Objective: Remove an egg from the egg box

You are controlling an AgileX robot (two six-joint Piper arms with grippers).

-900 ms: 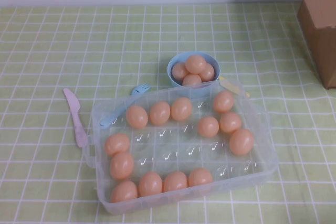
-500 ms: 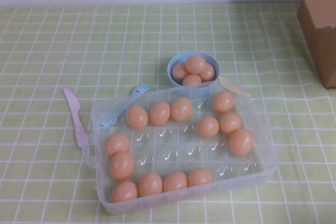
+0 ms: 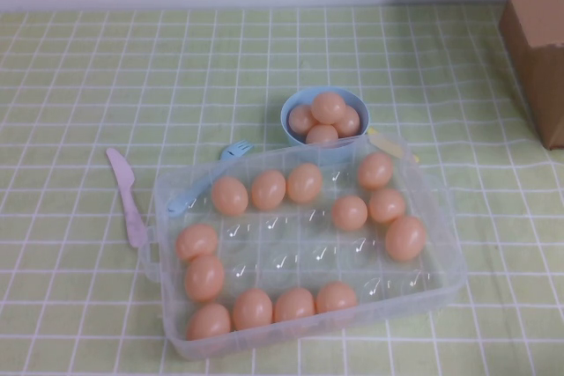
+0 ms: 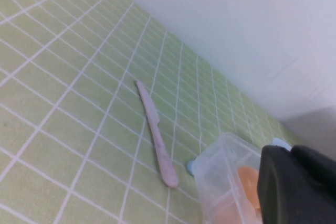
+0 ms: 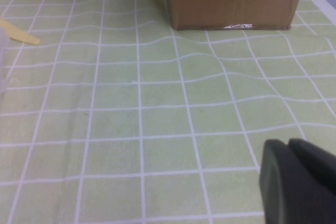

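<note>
The clear egg box (image 3: pixel 304 244) lies open at the table's front middle. Several peach-orange eggs sit in its cells, four of them in the back row (image 3: pixel 268 189). Neither gripper shows in the high view. In the left wrist view my left gripper (image 4: pixel 290 153) is shut and empty. It hangs beside a corner of the egg box (image 4: pixel 220 177), where an egg (image 4: pixel 249 187) shows through the wall. In the right wrist view my right gripper (image 5: pixel 289 145) is shut and empty above bare cloth, away from the box.
A light-blue bowl (image 3: pixel 287 112) holding several eggs stands just behind the box. A pink plastic knife (image 3: pixel 129 200) lies left of the box, a blue fork (image 3: pixel 231 152) at its back left. A cardboard box (image 3: pixel 533 24) stands at the far right. A yellow utensil (image 5: pixel 18 34) lies by the box.
</note>
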